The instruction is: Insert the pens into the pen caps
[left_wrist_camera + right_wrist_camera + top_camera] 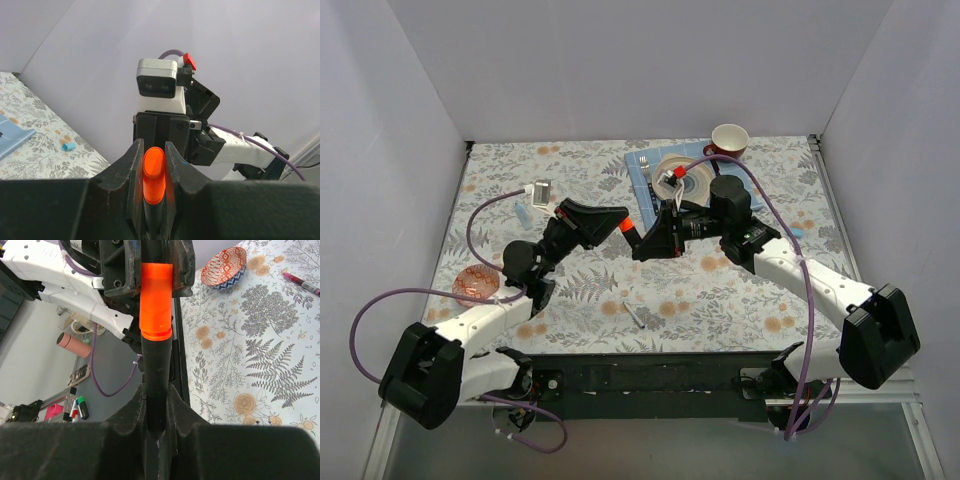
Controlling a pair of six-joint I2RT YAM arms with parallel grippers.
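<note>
2 end effectors (154, 152) (156, 402) clamp slim blk marker (156, 365), orange-tipped.

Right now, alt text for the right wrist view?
A black marker runs up the centre, its near end clamped in the right hand, its far end in an orange cap gripped by the left hand. Beside it, floral cloth with a bowl and a red pen.

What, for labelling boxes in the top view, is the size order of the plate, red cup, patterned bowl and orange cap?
1. plate, largest.
2. red cup and patterned bowl: they look about equal, and the cup sits farther from the camera, so I won't rank them.
3. orange cap, on the black marker's end, smallest.
</note>
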